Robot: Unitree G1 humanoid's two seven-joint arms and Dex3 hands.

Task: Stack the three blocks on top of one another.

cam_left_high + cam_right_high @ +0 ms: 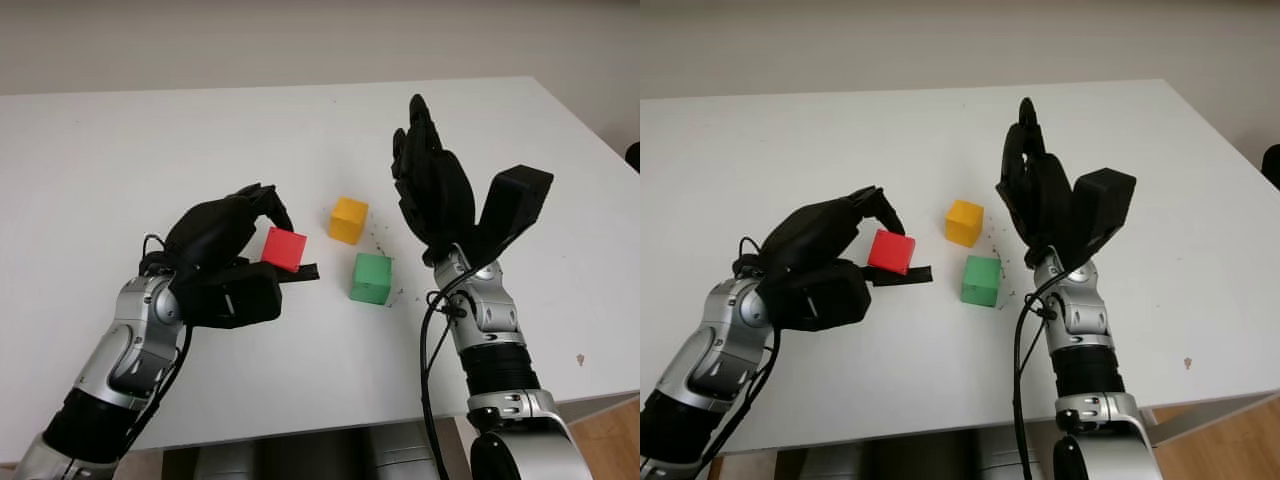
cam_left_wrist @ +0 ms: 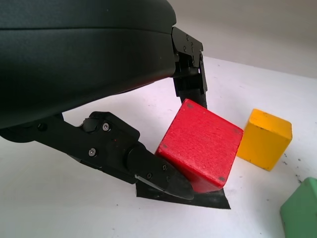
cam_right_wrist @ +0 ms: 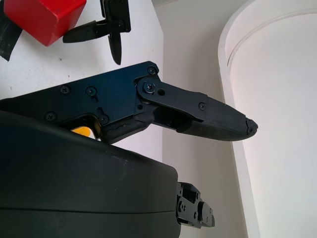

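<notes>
White table (image 1: 120,150): left robot hand (image 1: 235,245) grips red block (image 1: 284,248)

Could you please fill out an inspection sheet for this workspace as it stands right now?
Surface: white table, small dark specks near the blocks.
Job's things: red block gripped in the left hand; yellow block and green block apart on the table, unstacked.
Clutter: black tape strip under the red block.
Grippers: left hand shut on the red block; right hand open, raised right of the yellow block.
Cables: black cable along the right forearm.
Surroundings: pale wall behind.
</notes>
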